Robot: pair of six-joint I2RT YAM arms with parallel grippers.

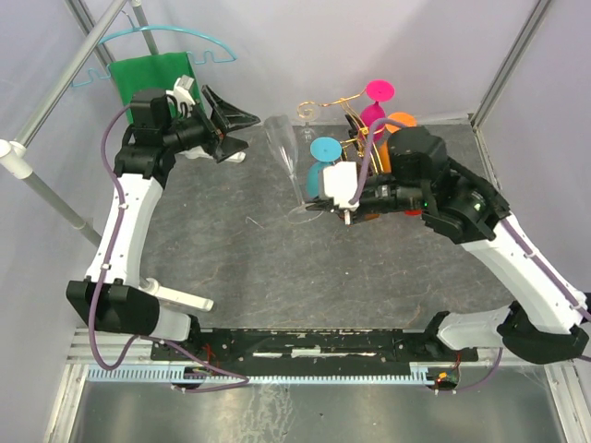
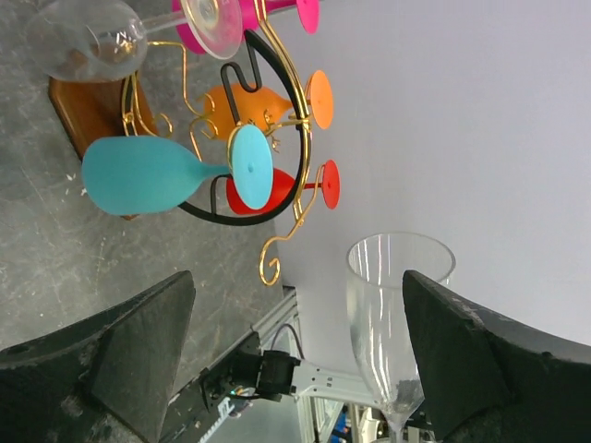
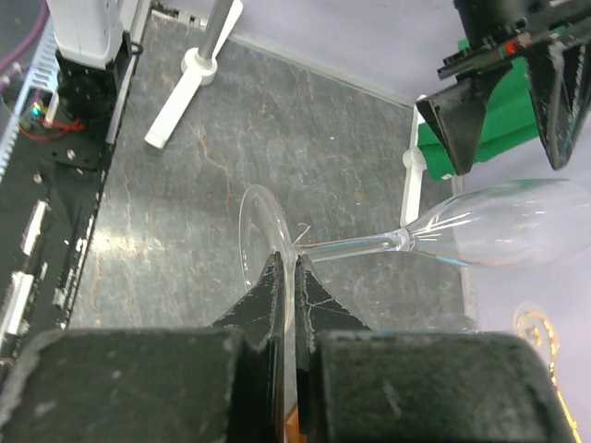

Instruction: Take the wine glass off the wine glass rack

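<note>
Holding the wine glass (image 3: pixel 499 221) by its foot, the right gripper (image 3: pixel 288 277) pinches tight. The glass points its bowl at the left gripper (image 1: pixel 235 136), wide open just beside it.

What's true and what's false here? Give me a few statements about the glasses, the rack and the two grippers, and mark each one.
1. The right gripper is shut on the foot of the clear wine glass. True.
2. The left gripper is clamped around that glass's bowl. False: its jaws stand wide open and hold nothing.
3. A turquoise glass hangs on the wine glass rack. True.
4. The held glass hangs from one of the rack's gold wire arms. False: it is off the rack, held out beside it.
5. Only coloured glasses are on the rack. False: a second clear glass hangs there too.
</note>
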